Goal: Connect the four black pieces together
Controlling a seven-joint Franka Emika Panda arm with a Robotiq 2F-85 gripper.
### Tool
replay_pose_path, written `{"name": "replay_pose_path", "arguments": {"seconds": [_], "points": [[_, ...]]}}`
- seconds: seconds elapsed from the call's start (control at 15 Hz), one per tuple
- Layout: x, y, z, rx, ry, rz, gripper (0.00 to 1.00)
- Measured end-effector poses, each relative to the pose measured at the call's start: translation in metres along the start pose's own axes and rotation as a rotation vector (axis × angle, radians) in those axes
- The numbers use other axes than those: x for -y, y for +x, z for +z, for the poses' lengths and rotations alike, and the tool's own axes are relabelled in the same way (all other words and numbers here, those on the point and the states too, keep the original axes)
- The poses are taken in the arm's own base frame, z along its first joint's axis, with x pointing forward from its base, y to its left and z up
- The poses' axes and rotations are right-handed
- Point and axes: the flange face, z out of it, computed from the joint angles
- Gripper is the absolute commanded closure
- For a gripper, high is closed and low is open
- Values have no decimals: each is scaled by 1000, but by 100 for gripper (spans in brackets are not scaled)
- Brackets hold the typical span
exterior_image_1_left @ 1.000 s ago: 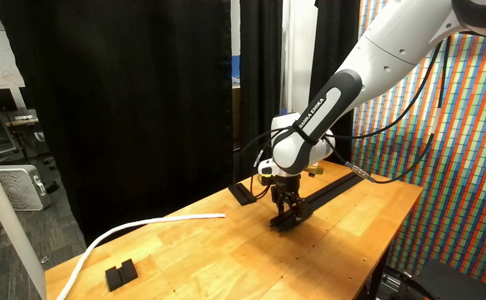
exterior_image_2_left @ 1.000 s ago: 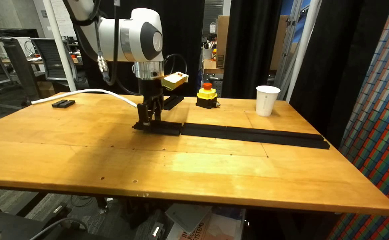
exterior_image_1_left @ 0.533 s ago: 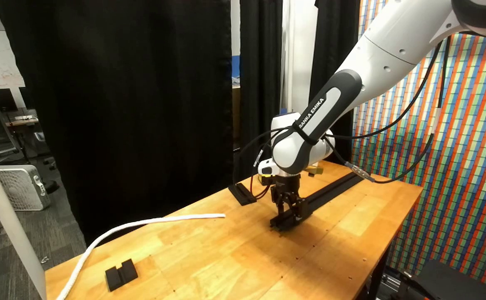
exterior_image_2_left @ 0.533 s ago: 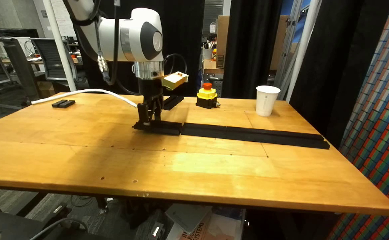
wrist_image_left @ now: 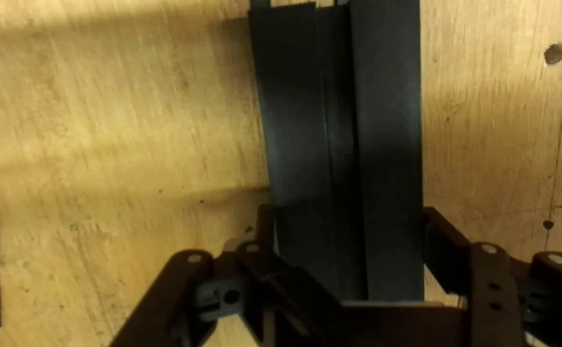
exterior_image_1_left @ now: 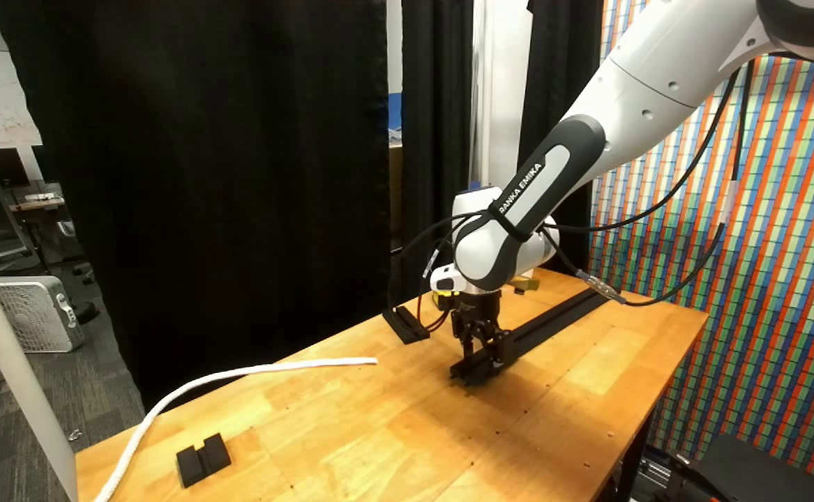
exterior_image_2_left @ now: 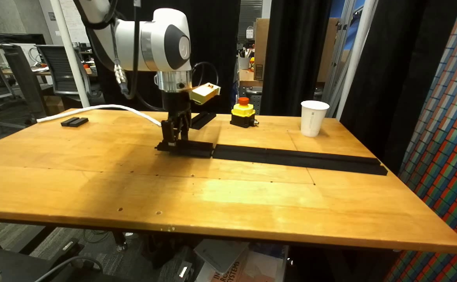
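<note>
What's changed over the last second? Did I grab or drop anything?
The gripper and its piece moved slightly left in both exterior views, away from the long strip; they may also have risen a touch, hard to tell. Nothing grabbed or dropped: the piece is still held. Strip, cup, stop button, cord and small block stayed put.

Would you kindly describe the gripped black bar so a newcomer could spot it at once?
In an exterior view, a long black strip runs along the wooden table in front of the white cup. Follow it away from the cup to the tool. The grooved black bar there continues the strip's line past a visible break, and it alone is clasped by the tool.
</note>
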Motion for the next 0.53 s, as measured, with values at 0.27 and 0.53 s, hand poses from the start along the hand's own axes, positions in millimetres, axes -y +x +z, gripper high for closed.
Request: {"name": "replay_pose_path", "arguments": {"seconds": [0.27,0.53], "points": [[-1,0,-1,0,-3,-5,52],[-1,-1,-1,0,-3,-9,52]]}}
